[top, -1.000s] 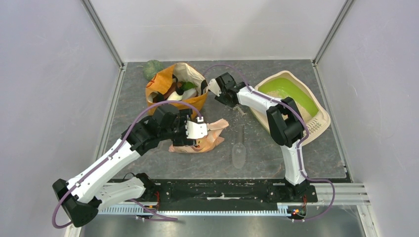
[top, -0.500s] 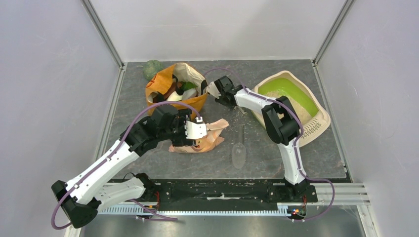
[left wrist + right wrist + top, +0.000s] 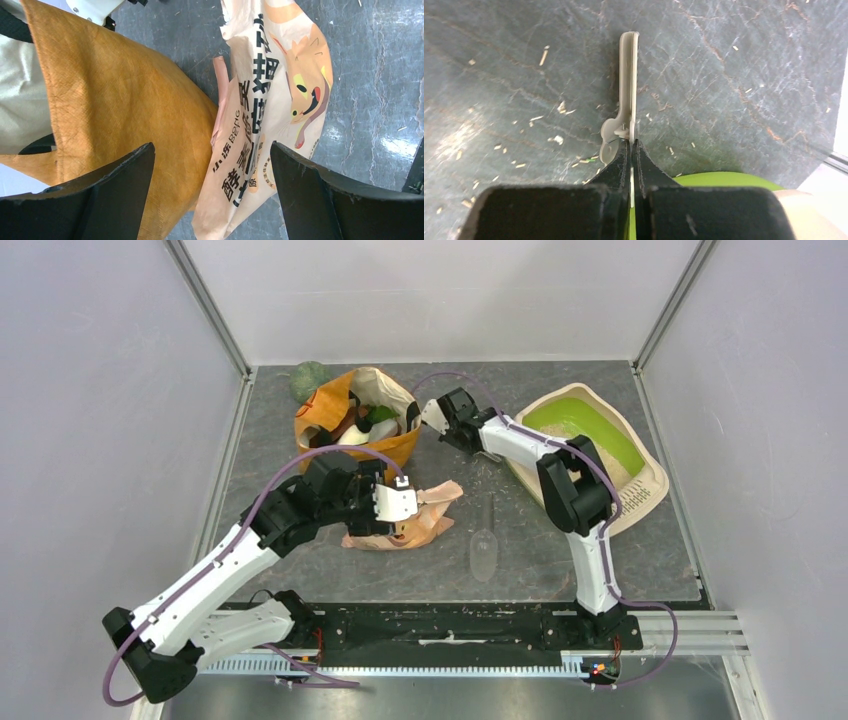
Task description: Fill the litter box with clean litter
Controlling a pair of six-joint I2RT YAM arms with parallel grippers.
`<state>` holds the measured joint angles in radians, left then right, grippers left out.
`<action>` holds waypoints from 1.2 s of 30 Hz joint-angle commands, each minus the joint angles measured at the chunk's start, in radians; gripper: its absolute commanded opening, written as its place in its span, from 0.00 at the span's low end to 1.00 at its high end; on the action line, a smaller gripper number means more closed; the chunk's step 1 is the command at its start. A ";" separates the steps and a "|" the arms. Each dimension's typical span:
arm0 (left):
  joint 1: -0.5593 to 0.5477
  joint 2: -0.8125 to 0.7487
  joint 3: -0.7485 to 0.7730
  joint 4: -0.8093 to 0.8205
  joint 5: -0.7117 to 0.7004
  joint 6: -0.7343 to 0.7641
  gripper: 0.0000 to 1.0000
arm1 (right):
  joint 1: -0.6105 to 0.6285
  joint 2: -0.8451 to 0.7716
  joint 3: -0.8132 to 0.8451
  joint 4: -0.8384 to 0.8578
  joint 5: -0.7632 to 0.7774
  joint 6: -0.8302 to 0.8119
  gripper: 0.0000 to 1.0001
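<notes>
My right hand (image 3: 631,145) pinches a thin plastic strip (image 3: 628,90), left hand (image 3: 211,150) is spread. Litter box (image 3: 652,478) lies diagonal, green inner lining showing.

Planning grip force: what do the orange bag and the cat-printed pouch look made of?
Orange bag: probably nonwoven fabric or textured paper, matte, with fine crosshatched grain. Cat-printed pouch: thin printed film or coated paper, low sheen, creased and limp.
</notes>
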<state>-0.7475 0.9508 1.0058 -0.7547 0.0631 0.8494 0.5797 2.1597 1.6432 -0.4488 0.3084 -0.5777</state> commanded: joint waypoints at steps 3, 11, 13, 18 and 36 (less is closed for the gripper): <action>0.002 -0.008 0.080 0.051 0.040 -0.065 0.92 | -0.041 -0.153 0.100 -0.168 -0.158 0.114 0.00; 0.002 0.000 0.127 0.101 0.104 -0.117 0.92 | -0.090 -0.329 0.123 -0.234 -0.292 0.191 0.00; 0.002 -0.014 0.134 0.146 0.130 -0.147 0.92 | -0.109 -0.369 0.148 -0.263 -0.305 0.207 0.00; 0.002 -0.040 0.150 0.242 0.235 -0.217 0.92 | -0.169 -0.498 0.179 -0.336 -0.508 0.245 0.00; 0.073 0.035 0.307 0.403 0.670 -0.647 0.88 | -0.237 -0.943 0.054 -0.449 -1.360 0.401 0.00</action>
<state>-0.6800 0.9623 1.2682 -0.4793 0.5430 0.4152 0.3424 1.2194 1.7016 -0.9245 -0.8478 -0.2832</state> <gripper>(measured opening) 0.874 0.009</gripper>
